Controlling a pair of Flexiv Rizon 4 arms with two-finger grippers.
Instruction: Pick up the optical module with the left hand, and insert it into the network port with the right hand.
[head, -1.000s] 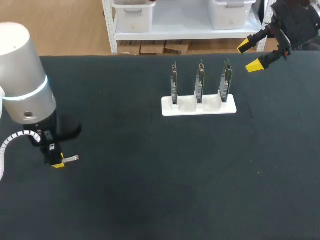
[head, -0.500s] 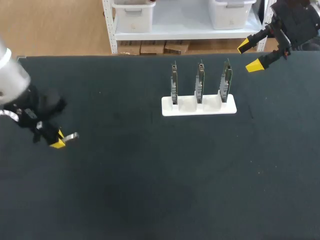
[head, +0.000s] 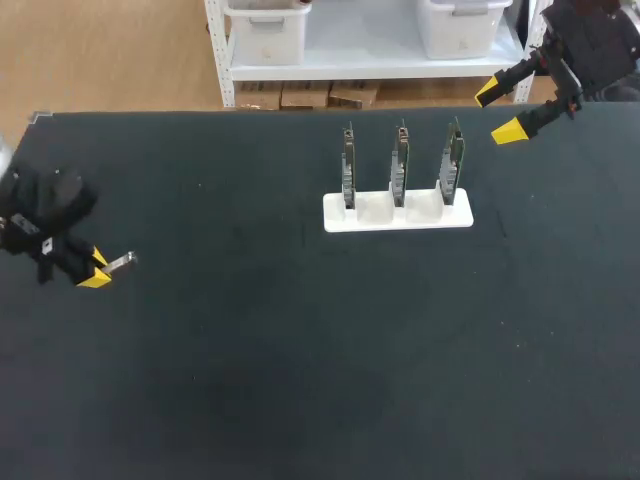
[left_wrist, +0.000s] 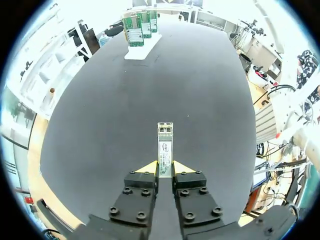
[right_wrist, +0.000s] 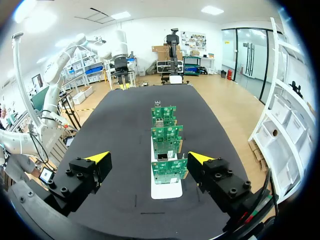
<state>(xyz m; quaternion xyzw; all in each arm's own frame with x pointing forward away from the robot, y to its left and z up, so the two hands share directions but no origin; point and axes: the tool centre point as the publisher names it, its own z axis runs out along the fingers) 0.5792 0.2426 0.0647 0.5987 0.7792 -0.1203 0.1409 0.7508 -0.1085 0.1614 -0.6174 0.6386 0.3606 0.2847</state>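
Observation:
The optical module (head: 120, 262), a small silver metal bar, is held above the black table near its left edge. My left gripper (head: 97, 270) is shut on the module's rear end. In the left wrist view the module (left_wrist: 165, 144) sticks straight out ahead from between the yellow fingertips of the left gripper (left_wrist: 164, 168). Three upright green network cards (head: 400, 163) stand in a white holder (head: 378, 213) at the back middle. My right gripper (head: 499, 111) hangs open above the table's back right, just right of the cards. In the right wrist view the cards (right_wrist: 166, 144) stand ahead of the open right gripper (right_wrist: 149, 158).
In the left wrist view the white holder (left_wrist: 141, 51) with its cards (left_wrist: 139, 26) stands far ahead of the module across the dark tabletop (left_wrist: 150, 100). In the head view the table's back edge (head: 200, 111) runs just behind the cards.
My left arm has risen higher above the table, carrying the module with it. The right arm has not moved.

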